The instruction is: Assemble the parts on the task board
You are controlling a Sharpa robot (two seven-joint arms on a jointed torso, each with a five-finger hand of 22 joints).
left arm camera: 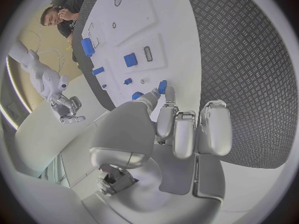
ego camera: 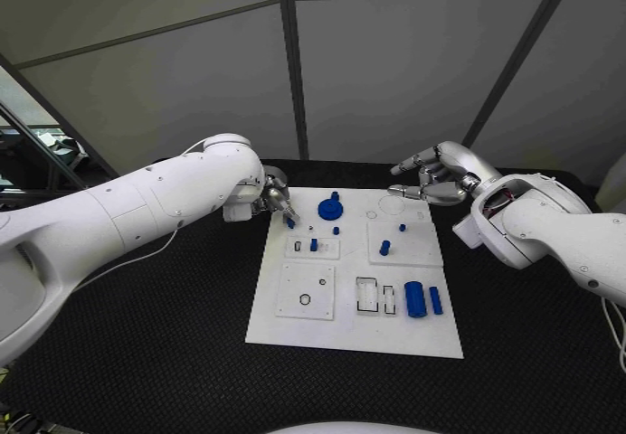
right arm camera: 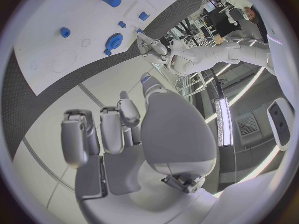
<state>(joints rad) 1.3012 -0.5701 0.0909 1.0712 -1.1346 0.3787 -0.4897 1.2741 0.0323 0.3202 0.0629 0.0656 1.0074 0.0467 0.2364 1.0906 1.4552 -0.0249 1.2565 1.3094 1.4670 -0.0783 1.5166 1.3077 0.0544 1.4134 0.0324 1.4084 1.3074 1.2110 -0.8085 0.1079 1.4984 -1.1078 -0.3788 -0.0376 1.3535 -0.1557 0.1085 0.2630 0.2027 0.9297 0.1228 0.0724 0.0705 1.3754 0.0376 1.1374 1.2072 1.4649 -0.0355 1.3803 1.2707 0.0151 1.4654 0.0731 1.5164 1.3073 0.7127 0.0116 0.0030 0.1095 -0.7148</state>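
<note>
Two hands: both hover at the far end of the task board [ego camera: 392, 339], in the upper middle of the head view.
Left hand [ego camera: 274, 201]: at the board's upper-left corner, pinching a small blue part [left arm camera: 162, 87] between its fingertips; the remaining fingers are curled alongside.
Right hand [ego camera: 437, 176]: raised above the board's upper-right corner, fingers loosely apart, holding nothing.
Blue gear [ego camera: 331, 209]: stands near the board's top edge, just beside the left hand.
Large blue cylinder [ego camera: 415, 299]: lies at the lower right of the board, beside a thinner blue piece.
Small pegs: scattered across the board's middle.
Risk: the pinch on the part looks shallow, so a tilted approach could probably let it slip out.
Second risk: the left fingers may nudge the gear while lowering.
</note>
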